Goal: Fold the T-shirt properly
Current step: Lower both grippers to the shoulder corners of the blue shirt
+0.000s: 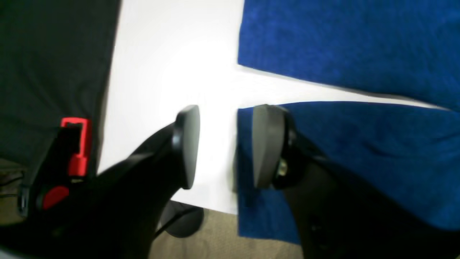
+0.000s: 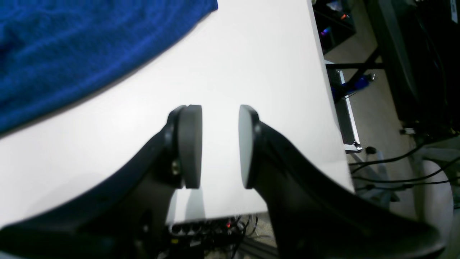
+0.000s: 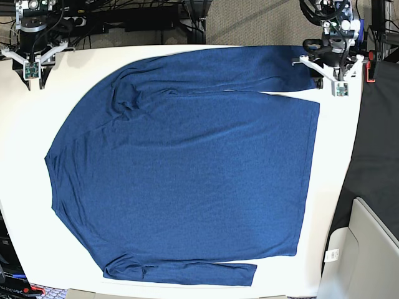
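- Left gripper [image 1: 224, 145] nearest in left wrist view: two dark fingers spread apart, nothing between them; one pad [image 1: 264, 145] over the cuff end of a blue sleeve, other pad over bare white surface.
- Right gripper [image 2: 220, 145] nearest in right wrist view: two fingers parted with a clear gap, nothing pinched, over bare table near its corner.
- One T-shirt [image 3: 187, 168]: plain dark blue, long-sleeved, spread flat over most of the table [image 3: 19, 205], no print or writing readable.
- Two sleeves counted: one along the far edge of the table with its cuff just beside the left gripper [image 3: 333, 62]; other sleeve folded along the near edge.
- Shirt hem side toward the base view's right edge of the table, shoulder side toward its left.
- Left wrist view: shirt [image 1: 359, 144] in two blue areas with a wedge of white table [image 1: 172, 64] between; cuff end hangs a little past the table edge.
- Right wrist view: shirt [image 2: 72, 46] at upper left, well apart from the fingers; white table [image 2: 251, 54] bare around them.
- Right gripper [image 3: 34, 59] at the far corner on base view's left, apart from the shirt.
- One red clamp [image 1: 77, 145] off the table edge beside the left arm.
- One black cloth [image 3: 377, 143] past the table's right edge in base view.
- One small white tag [image 3: 331, 255] on a grey-white panel [image 3: 368, 249], print too small to read.
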Available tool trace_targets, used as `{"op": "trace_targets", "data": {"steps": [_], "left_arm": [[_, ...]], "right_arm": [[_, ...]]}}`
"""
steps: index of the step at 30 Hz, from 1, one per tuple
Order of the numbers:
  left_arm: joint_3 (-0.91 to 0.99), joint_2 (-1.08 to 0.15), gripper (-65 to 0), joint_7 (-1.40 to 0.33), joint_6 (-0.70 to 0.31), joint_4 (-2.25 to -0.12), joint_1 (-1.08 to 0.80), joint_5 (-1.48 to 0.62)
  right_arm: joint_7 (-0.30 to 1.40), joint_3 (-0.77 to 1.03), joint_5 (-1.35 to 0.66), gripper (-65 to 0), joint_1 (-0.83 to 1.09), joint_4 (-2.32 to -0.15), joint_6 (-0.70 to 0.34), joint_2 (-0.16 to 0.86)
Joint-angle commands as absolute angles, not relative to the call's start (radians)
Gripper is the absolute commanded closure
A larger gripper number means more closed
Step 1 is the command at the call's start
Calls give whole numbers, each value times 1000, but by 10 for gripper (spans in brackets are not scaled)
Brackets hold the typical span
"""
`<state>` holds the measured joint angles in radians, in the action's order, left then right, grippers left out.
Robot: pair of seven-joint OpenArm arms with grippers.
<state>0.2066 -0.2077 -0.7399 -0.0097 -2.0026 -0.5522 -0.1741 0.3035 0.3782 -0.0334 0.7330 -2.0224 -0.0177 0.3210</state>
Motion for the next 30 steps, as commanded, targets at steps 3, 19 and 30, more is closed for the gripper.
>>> {"op": "trace_targets", "data": {"steps": [3,19,30], "left_arm": [[243,-216,-293,-737,-12,-1977,-535,-239],[246,-223,-334,-739,-18,-1830,-542,-407],[246,-216,-330,-739,-159,-1824,-573,-432]], "right_arm": [[335,384,-35,-177,713,-2040,-8,334],[456,386,-36,-177,625,-2040,-130,323],[458,384,-36,-178,607,-2040,-130,323]]}}
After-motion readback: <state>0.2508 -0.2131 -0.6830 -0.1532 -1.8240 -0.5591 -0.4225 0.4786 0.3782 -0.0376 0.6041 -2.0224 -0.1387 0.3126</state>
